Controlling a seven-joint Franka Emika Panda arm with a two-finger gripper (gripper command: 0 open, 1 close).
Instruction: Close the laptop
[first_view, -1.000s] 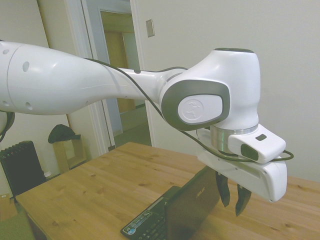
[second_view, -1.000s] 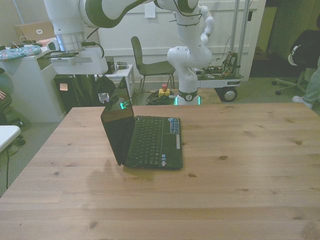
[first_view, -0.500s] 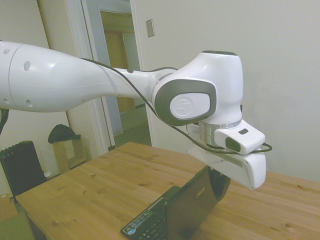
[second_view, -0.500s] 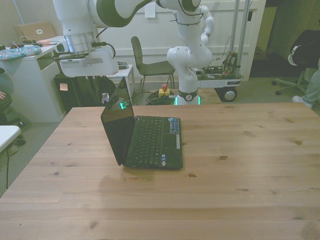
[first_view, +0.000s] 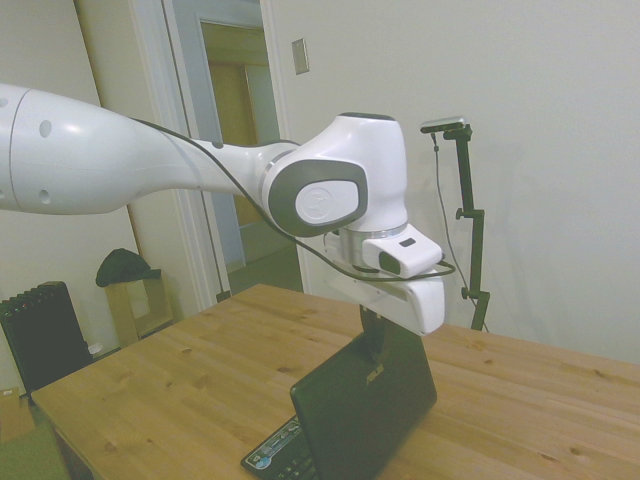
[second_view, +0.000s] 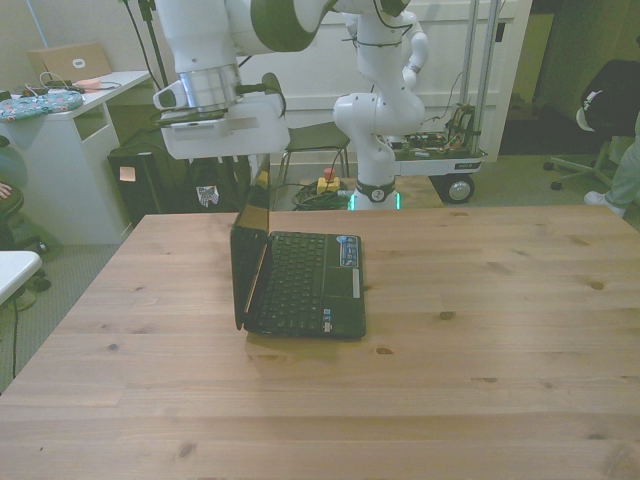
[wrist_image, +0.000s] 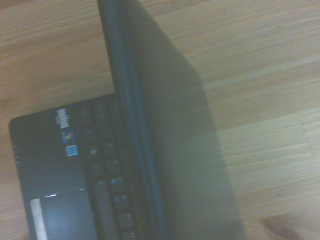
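One black laptop (second_view: 300, 280) sits on the wooden desk (second_view: 480, 330), a bit toward the front view's left, & it's open. Its lid stands about straight up, w/ the keys on the flat part facing the front view's right. From the side view you see the lid's back (first_view: 365, 410) w/ a small silver logo on it, plus a bit of the keys & a blue-white sticker at the low corner. The white robot arm (first_view: 150, 170) reaches in over the desk, & its claw (first_view: 372, 335) hangs right at the top edge of the lid, on the lid's back side. Can't tell if the claw is open or shut, since the white hand block covers most of it & only a dark bit pokes out under it; also can't tell if it really touches the lid. The wrist view looks down along the lid's thin top edge (wrist_image: 135, 150), a bit blurry, w/ keys, touchpad & small stickers on one side & bare wood on the other. Behind the desk in the front view there's a green chair (second_view: 300, 135) & a white side table w/ stuff on it
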